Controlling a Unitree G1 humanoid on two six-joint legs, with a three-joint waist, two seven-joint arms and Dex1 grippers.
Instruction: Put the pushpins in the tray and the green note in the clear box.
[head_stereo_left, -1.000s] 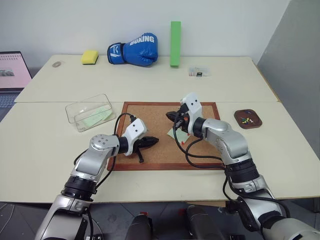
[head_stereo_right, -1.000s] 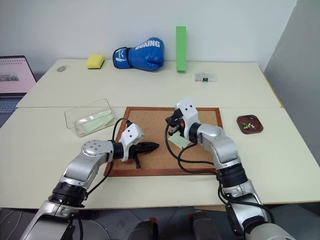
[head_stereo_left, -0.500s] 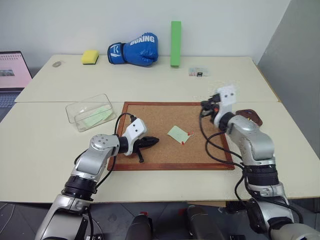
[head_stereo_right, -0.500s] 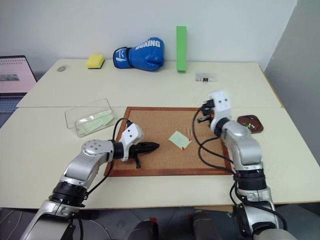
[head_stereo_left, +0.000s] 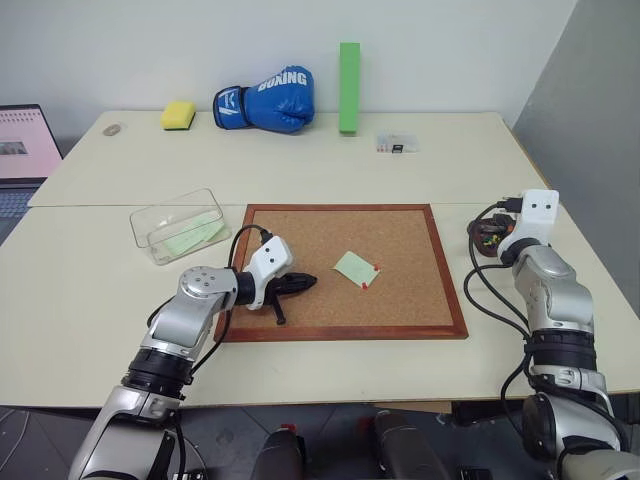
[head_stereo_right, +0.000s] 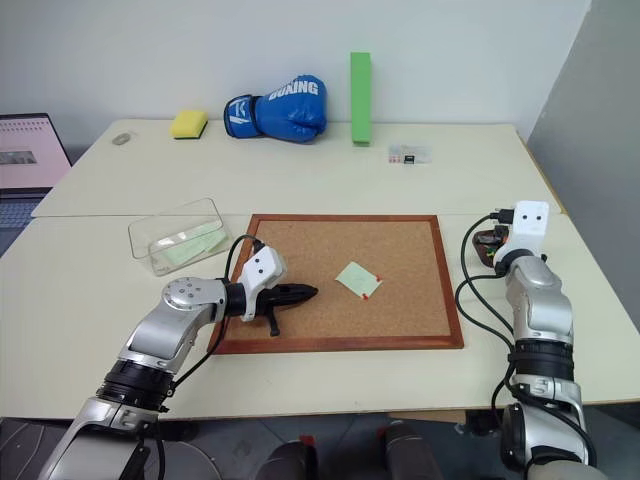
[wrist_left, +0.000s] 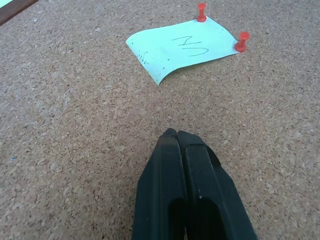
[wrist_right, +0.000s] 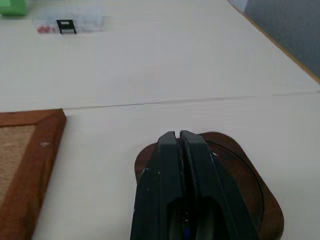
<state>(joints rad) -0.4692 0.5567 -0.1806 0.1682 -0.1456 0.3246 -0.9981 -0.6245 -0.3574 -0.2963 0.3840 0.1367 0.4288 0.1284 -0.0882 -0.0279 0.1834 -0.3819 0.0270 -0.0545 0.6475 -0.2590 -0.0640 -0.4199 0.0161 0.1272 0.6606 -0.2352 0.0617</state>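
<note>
Cream tabletops (head_stereo_left: 120, 290) carry everything we work with, a corkboard (head_stereo_left: 420, 300) lying nearest to us. Our left gripper (wrist_left: 176, 136) rests on the cork with its fingers clenched together, grasping nothing. Just ahead of its tips lies the green note (wrist_left: 180, 47), fixed by two red pushpins (wrist_left: 201, 11) along its far edge, the near corner curling up off the board. We judge the note thin, limp and easily creased, so the lifted corner or a free edge looks the best place to pinch, once the pins are out. The pins seem tiny, stiff and smooth; the round head is the only place to take hold, and they could slip or roll. Off that gripper's left side, well apart, stands the clear box (head_stereo_left: 178, 225), a pale green sheet already inside. Our right gripper (wrist_right: 179, 136) hangs over the tray (wrist_right: 250, 200), fingers pressed together; we cannot tell whether a pin sits between them. Beyond it, a small labelled packet (wrist_right: 70, 24) lies far across the table.
</note>
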